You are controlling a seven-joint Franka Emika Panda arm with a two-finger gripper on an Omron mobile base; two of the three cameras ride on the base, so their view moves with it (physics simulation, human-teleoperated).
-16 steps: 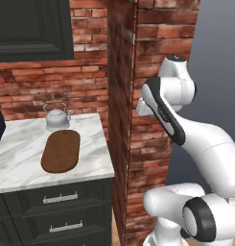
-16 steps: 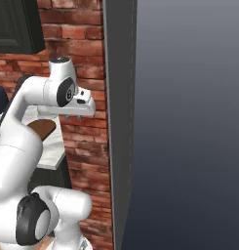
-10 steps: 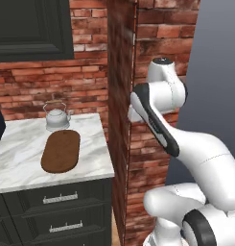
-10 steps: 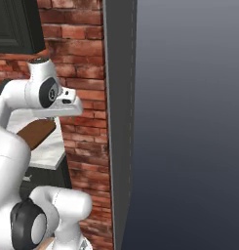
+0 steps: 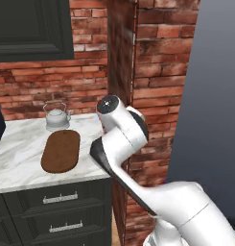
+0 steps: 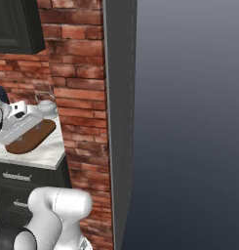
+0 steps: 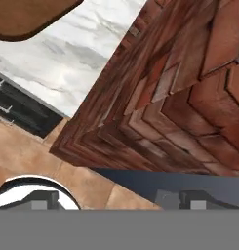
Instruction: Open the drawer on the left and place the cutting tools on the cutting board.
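In the left base view, we are seeing the cutting board (image 5: 61, 151) lying flat on the white marble countertop (image 5: 23, 158) at the left of the frame, with a silver kettle (image 5: 56, 118) just behind it near the brick wall (image 5: 80, 91). Below, at the lower left, the drawer (image 5: 56, 196) is sitting closed, its silver bar handle (image 5: 60, 197) showing. The white arm (image 5: 123, 144) is rising through the middle of the frame.

In the right base view, we are finding the board (image 6: 30, 137) at the left edge, partly covered by the robot's hand, and the drawer front (image 6: 23, 176) beneath it.

In the hand view, the gripper (image 7: 118, 199) is resting at the bottom with its fingers (image 7: 43, 199) spread wide, grasping nothing. The board's edge (image 7: 28, 17) is showing at the upper left, the marble (image 7: 77, 53) beside it, and a brick pillar (image 7: 179, 97) at right.
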